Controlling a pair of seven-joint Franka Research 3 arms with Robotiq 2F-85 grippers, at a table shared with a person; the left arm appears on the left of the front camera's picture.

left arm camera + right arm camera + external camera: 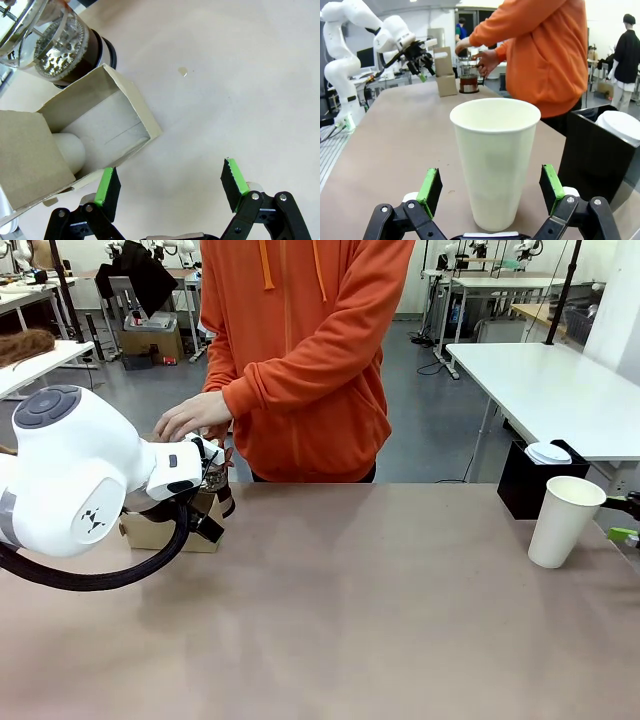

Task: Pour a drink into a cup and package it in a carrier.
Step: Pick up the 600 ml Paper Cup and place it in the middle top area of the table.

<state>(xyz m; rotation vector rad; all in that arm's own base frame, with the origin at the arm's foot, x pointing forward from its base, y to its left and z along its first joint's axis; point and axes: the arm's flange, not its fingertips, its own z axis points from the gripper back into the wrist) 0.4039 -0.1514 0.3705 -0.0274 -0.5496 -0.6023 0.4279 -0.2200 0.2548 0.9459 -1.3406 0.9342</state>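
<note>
Directly ahead of the right gripper (490,191), a tall white paper cup (495,160) is stood upright.
Its 2 jaws are spread wide, nothing gripped.

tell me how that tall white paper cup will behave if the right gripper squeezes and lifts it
The paper cup looks empty and unlidded, so probably very light. Its thin wall would likely buckle under a hard squeeze from the right gripper. Tall on a narrow base, it may tip if nudged near the rim.
</note>
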